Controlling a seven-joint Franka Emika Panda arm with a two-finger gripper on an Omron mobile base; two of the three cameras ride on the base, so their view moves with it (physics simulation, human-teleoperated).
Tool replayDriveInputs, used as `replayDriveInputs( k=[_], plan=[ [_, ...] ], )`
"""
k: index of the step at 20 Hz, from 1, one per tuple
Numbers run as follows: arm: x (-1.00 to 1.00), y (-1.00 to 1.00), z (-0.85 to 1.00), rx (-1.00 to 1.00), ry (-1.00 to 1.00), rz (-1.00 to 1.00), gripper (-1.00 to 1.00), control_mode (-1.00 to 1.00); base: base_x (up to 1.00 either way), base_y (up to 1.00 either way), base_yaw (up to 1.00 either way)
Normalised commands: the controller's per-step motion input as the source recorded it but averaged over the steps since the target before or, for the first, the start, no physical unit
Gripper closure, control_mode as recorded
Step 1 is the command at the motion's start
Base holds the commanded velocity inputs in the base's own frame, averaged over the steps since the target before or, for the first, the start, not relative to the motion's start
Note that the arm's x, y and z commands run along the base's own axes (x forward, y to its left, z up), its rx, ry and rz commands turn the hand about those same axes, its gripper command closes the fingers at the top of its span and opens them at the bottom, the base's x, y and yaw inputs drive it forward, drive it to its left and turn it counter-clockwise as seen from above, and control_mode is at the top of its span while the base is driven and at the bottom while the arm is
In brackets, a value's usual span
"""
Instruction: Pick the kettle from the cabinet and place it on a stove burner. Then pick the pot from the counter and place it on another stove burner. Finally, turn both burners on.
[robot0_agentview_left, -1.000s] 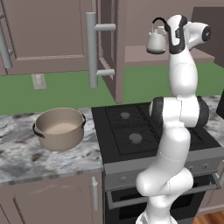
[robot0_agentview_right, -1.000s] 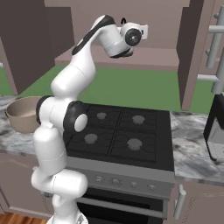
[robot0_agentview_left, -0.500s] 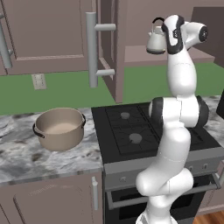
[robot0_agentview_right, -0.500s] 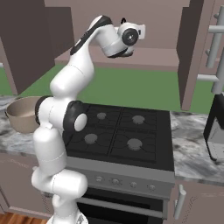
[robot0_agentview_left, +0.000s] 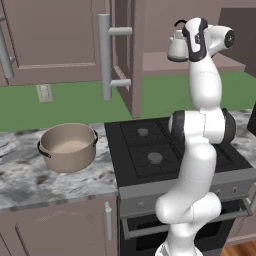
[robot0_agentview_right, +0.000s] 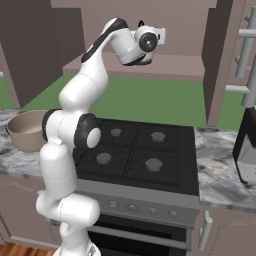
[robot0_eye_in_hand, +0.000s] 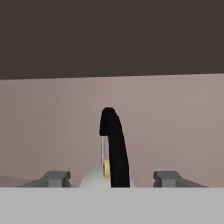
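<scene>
At the far left, well below and away from the fingers, the pot (robot0_agentview_left: 69, 146) sits on the marbled grey-and-white counter (robot0_agentview_left: 30, 182) — wide, round, tan, lidless, with dark loop handles and a pale inside. Beside it is the black cooktop (robot0_agentview_left: 150, 150), its round grey burner caps (robot0_agentview_left: 154, 158) under dark grates. Above hangs the mauve-brown cabinet (robot0_agentview_left: 60, 35), its plain panel door swung out with a long grey bar handle (robot0_agentview_left: 105, 55).

Up at the open shelf (robot0_agentview_right: 185, 65), the white arm (robot0_agentview_left: 202, 90) reaches to the kettle (robot0_agentview_left: 177, 46), a small rounded silvery body under a thin black arched handle, standing on the shelf. In the hand view the fingers (robot0_eye_in_hand: 111, 178) stand apart, one grey tip on either side, and the kettle's black handle (robot0_eye_in_hand: 114, 148) rises between them with clear space on both sides — nothing gripped. The pale dome of the lid, with a small yellowish knob, sits low between the tips.
</scene>
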Motion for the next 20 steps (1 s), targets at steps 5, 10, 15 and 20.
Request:
replayDriveInputs(
  k=[5, 10, 15, 20],
  plan=[
    [0.08, 0.04, -0.05, 0.00, 0.00, 0.00, 1.00, -1.00, 0.00, 0.00, 0.00],
    [0.00, 0.03, -0.03, 0.00, 0.00, 0.00, 1.00, -1.00, 0.00, 0.00, 0.00],
    [0.00, 0.00, 0.00, 0.00, 0.00, 0.00, 1.00, -1.00, 0.00, 0.00, 0.00],
    [0.00, 0.00, -0.02, 0.00, 0.00, 0.00, 1.00, -1.00, 0.00, 0.00, 0.00]
  ],
)
